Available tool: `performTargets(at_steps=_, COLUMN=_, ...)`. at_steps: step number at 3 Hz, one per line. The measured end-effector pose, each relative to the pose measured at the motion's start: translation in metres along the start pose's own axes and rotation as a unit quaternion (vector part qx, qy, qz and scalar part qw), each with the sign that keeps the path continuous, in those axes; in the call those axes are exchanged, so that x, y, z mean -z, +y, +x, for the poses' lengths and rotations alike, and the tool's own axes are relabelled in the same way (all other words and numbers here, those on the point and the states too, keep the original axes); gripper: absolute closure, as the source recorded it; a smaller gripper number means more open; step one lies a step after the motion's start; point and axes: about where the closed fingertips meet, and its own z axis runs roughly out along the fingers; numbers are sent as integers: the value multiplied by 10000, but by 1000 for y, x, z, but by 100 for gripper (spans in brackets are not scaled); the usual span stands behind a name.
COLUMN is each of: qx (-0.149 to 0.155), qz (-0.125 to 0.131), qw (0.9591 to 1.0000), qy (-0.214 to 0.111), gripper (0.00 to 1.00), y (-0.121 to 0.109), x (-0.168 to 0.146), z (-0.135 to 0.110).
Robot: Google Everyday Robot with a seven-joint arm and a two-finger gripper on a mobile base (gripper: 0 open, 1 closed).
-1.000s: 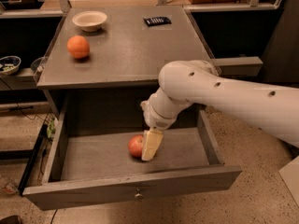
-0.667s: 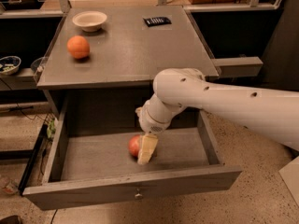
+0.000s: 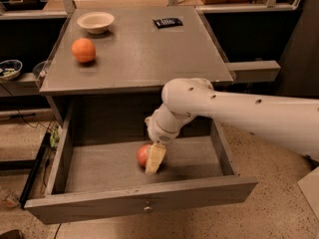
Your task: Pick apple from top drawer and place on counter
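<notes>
Speckled beige floor (image 3: pixel 279 203) under dim warm light, with dark shelving (image 3: pixel 22 81) at the left

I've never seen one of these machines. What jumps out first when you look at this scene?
The big white arm sweeps in from the right and dips into the open drawer, where its tool sits right against a red apple near the drawer's middle. Up on the grey counter, a bright orange stands out at the left, with a pale bowl behind it.
</notes>
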Motion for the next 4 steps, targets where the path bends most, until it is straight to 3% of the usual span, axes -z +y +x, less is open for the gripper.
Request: performTargets(at_steps=4, qx=-139, qz=-267, qw=9991, qy=-287, gripper=0, y=10, x=-27, z=2)
